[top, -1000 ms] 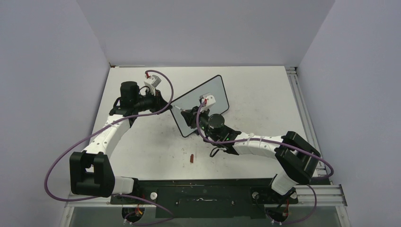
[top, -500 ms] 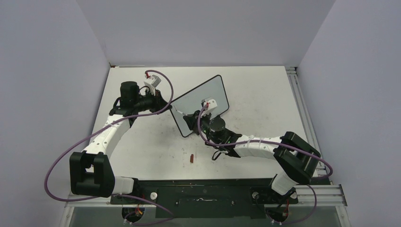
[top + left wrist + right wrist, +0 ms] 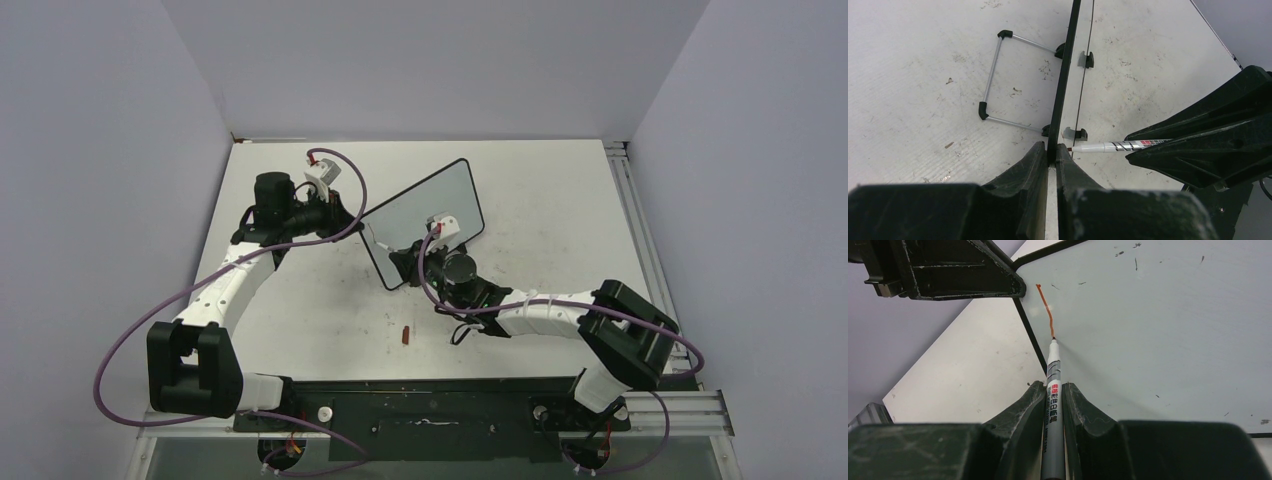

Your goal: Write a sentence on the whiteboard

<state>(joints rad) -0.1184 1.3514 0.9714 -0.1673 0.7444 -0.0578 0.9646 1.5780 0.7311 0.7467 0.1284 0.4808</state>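
The left gripper is closed to a thin slit on the black edge of the whiteboard. The board runs straight ahead of its fingers edge-on, so its face cannot be read from that wrist. The right gripper pinches a marker whose rear is buried between the fingers; the tip just ahead touches the board at the lower end of the sentence, only one short orange-red stroke, which from above shows as a thin line.
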